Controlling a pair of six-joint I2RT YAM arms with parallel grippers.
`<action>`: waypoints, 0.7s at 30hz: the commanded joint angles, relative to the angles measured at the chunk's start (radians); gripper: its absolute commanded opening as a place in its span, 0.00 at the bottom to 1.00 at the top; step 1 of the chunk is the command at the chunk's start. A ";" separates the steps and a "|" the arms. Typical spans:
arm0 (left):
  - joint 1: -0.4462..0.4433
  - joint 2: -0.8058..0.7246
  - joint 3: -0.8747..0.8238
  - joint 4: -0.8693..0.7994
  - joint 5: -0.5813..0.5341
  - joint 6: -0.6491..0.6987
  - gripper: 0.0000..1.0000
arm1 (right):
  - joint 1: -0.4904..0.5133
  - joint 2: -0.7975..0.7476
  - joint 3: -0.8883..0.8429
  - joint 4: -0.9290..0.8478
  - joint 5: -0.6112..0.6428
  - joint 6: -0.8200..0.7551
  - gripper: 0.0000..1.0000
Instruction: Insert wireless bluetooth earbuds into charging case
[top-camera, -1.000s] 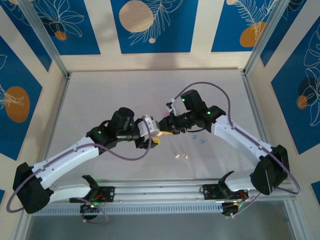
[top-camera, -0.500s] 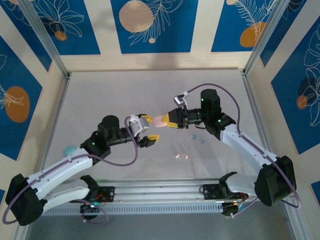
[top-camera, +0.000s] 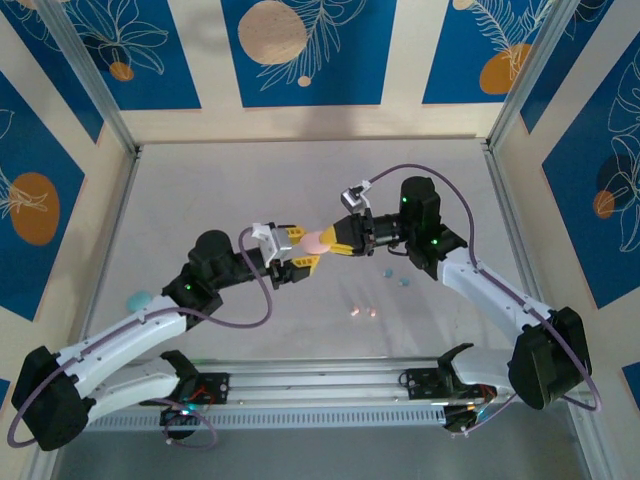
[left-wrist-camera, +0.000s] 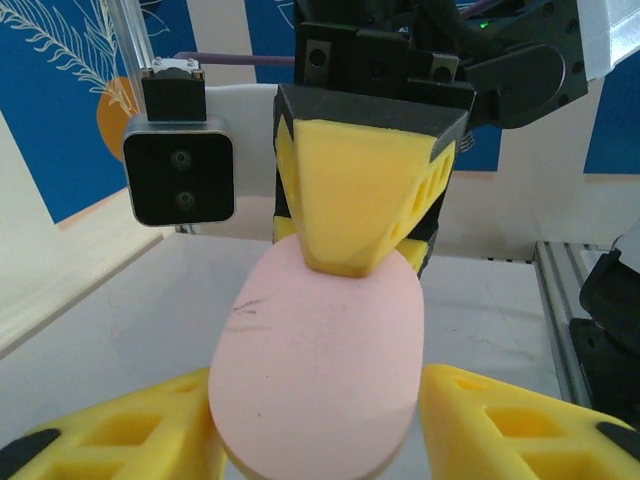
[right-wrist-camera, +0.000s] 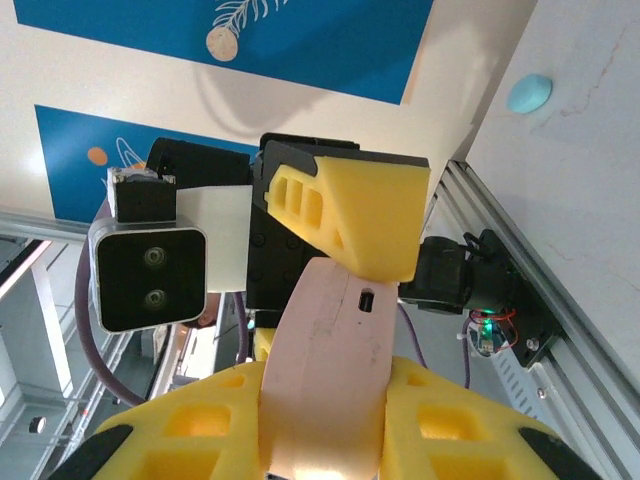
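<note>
Now the left tool has pushed forward from just beside the meeting point. Its yellow fingers stood wide half a second ago and have since narrowed around the pale pink, oval, pebble-shaped charging case. That case hangs in mid-air above the middle of the grey worktop, clamped flat between the fingers of the right tool, whose grip has not loosened. In the left wrist view the left fingers flank the case's two rounded sides, at or almost at its surface; whether they truly pinch it I cannot tell. The case looks closed, and I judge that the left tool is taking it over from the right; the lid must be opened before any bud goes in. The tiny peach-pink earbuds and the light blue earbuds lie loose on the worktop, nearer the arms' bases.
</note>
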 joint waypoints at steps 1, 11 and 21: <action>0.003 0.004 0.030 0.039 0.052 -0.009 0.44 | 0.006 0.007 0.016 0.007 -0.011 0.003 0.18; 0.003 0.004 0.099 -0.139 0.050 0.060 0.16 | 0.012 -0.006 0.120 -0.430 0.116 -0.262 0.30; 0.003 0.007 0.194 -0.430 0.008 0.176 0.14 | 0.055 0.022 0.341 -0.892 0.351 -0.582 0.45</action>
